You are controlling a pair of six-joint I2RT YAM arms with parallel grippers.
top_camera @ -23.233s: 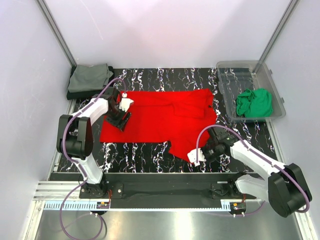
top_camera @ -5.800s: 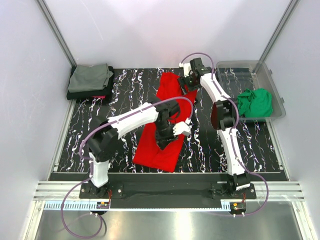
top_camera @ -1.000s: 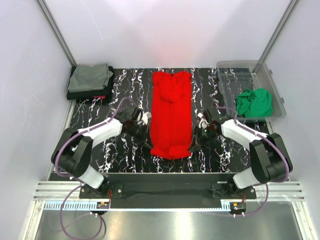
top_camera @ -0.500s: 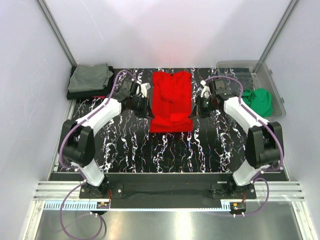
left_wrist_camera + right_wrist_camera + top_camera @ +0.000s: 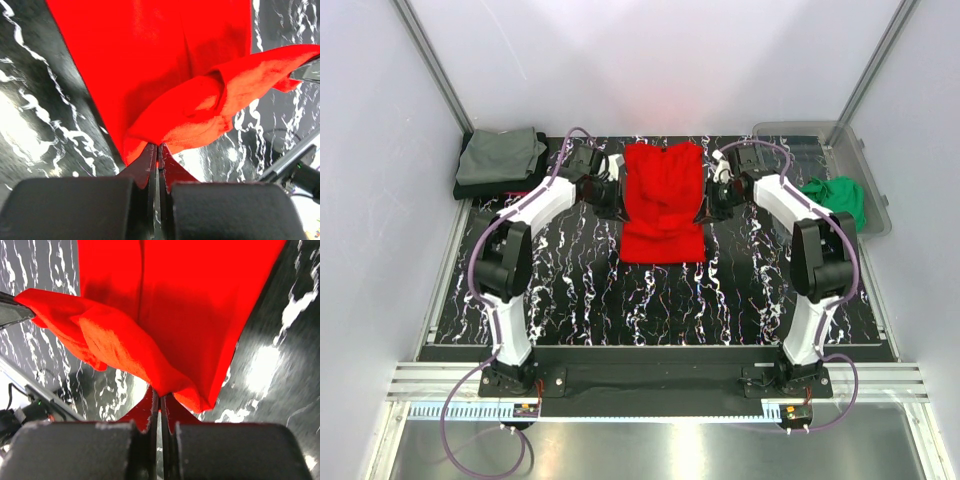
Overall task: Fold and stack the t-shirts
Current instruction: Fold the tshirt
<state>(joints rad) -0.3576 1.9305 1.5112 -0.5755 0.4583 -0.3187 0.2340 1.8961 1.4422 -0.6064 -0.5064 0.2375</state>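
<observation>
The red t-shirt lies as a narrow strip in the middle of the far half of the table, its near end doubled back over itself. My left gripper is shut on the lifted red edge at the strip's left side, and the left wrist view shows red cloth pinched at its tips. My right gripper is shut on the matching edge on the right, with the cloth bunched at its tips. A green t-shirt lies crumpled in the bin. A grey-olive t-shirt rests folded on a dark one.
A clear plastic bin stands at the back right corner. The stack of folded shirts sits at the back left corner, by the left wall. The black marbled tabletop shows bare between the red shirt and the arm bases.
Both grippers have carried the red shirt's near end away from the arm bases toward the back. The strip is now folded over itself and much shorter.
</observation>
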